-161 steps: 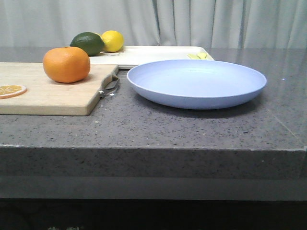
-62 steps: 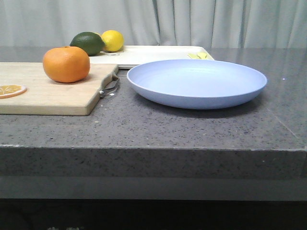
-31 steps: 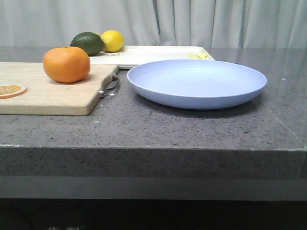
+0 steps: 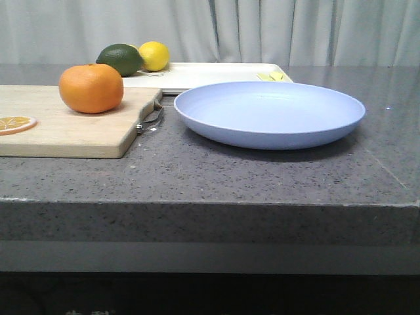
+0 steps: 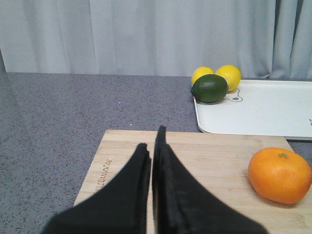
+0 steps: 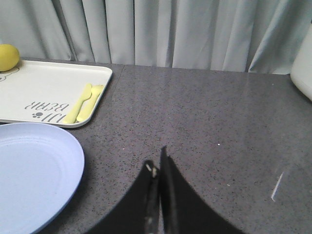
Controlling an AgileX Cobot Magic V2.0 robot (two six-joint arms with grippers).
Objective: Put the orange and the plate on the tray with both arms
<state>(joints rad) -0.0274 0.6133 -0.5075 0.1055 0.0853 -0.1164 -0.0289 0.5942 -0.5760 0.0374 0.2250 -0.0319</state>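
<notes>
**Task Status: Not Started**

The round bright-orange fruit point(image 4: 90, 87) rests on the light wooden cutting board point(image 4: 72, 128). The pale lavender-blue plate point(image 4: 269, 113) sits on the counter. The cream-white rectangular tray point(image 4: 210, 73) lies beyond, toward 12 o'clock. Left gripper point(image 5: 150, 146) and right gripper point(image 6: 157, 168): fingers pressed together, holding nothing. Both transfers remain.

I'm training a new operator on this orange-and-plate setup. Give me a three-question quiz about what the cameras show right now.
1. True or false: the orange is already on the tray.
2. Multiple choice: the plate rests on (A) the cutting board, (B) the tray, (C) the bare countertop.
3. Fill in: the left end effector and the right end effector both have their fingers ____.

Key
1. False; it sits on the cutting board.
2. C.
3. Shut, holding nothing.
</notes>
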